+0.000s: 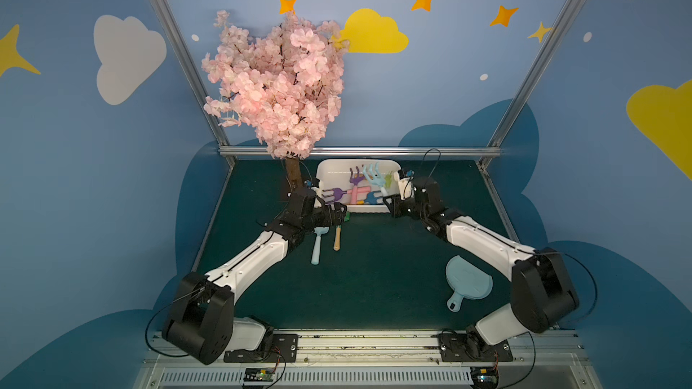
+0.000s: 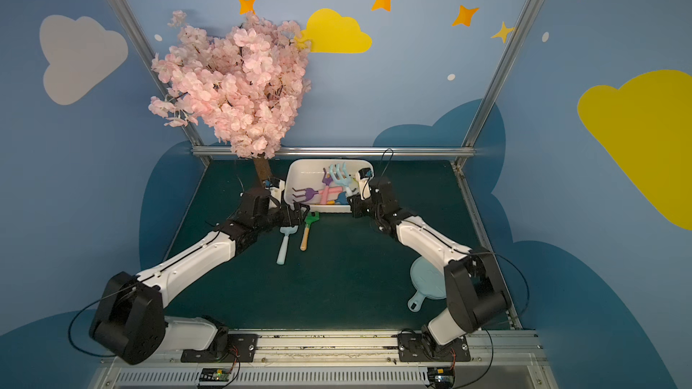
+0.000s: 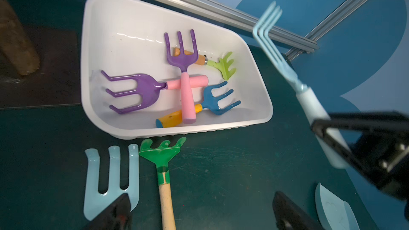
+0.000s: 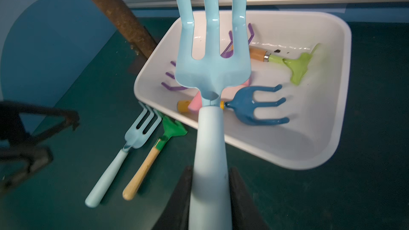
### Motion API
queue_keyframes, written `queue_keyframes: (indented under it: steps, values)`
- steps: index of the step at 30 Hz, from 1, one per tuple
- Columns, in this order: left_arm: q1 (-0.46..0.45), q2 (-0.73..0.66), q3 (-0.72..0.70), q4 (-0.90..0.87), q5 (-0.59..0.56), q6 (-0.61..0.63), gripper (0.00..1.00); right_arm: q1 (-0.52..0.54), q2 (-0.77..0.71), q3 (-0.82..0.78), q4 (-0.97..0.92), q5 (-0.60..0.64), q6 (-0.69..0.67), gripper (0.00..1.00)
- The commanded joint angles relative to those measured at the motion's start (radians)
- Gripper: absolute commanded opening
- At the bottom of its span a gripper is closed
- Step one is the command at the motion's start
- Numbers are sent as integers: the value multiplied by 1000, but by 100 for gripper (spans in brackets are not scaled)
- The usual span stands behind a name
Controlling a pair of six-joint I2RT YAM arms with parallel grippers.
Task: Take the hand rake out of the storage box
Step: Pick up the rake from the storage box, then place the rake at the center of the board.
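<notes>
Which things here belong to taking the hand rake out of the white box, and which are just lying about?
In the job: storage box; pale blue rake, held in the right gripper; two purple rakes, dark blue rake and light green rake in the box.
Lying about: round blue dish; blossom tree; second pale blue rake and green rake, out on the mat.

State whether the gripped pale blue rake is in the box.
Out: right gripper holds the pale blue rake by its handle, raised clear of the storage box.
</notes>
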Motion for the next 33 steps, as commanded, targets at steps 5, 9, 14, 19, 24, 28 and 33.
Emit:
queue_keyframes:
  steps: [5,9,14,19,24,28,33]
  values:
    - [24,-120,-74,-116,-71,5,100,267,-288,-348,96,300,91,0]
    - [33,-189,-120,-129,-87,-10,100,407,-326,-411,17,462,152,0]
    - [37,-251,-173,-114,-75,-30,100,415,-214,-405,4,493,230,0]
    - [37,-271,-180,-138,-79,-27,100,420,-26,-261,-68,482,279,0]
    - [39,-288,-199,-139,-85,-43,100,441,149,-44,-285,487,328,0]
    - [41,-318,-221,-133,-75,-50,100,455,215,17,-374,550,404,0]
    - [40,-346,-232,-152,-89,-45,100,458,213,7,-367,561,460,13]
